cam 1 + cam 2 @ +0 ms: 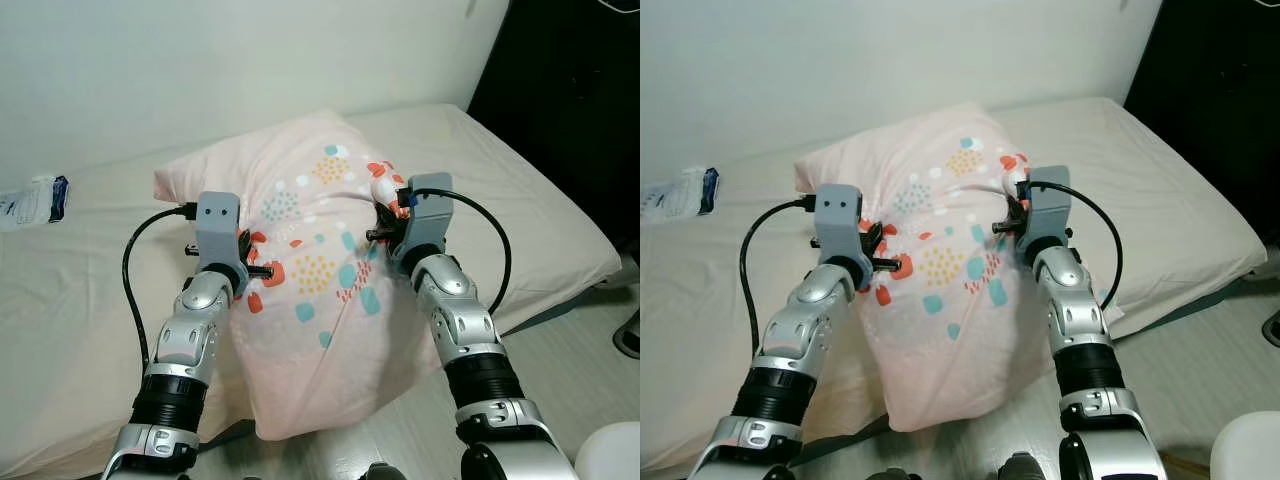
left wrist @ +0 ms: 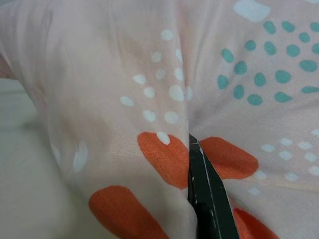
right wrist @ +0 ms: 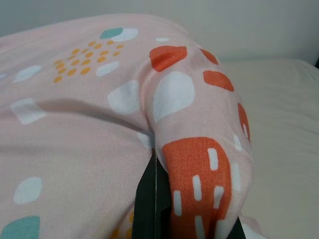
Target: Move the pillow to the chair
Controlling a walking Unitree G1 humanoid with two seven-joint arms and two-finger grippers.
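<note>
A pale pink pillow (image 1: 310, 290) with orange, teal and white spots lies across the bed's near edge and hangs over it toward me. My left gripper (image 1: 262, 262) pinches a fold of its cloth on the left side; one black finger (image 2: 207, 196) presses into the fabric. My right gripper (image 1: 385, 215) is shut on a bunched fold (image 3: 199, 164) at the pillow's right side, with a black finger (image 3: 149, 196) against the cloth. Part of a white chair is to be seen at the lower right.
The bed (image 1: 70, 300) has a beige sheet and runs to the white wall. A white and blue packet (image 1: 35, 198) lies at its far left. A dark opening (image 1: 590, 90) is at the right, wood floor (image 1: 570, 370) below it, and the white rounded chair (image 1: 612, 455) at the lower right.
</note>
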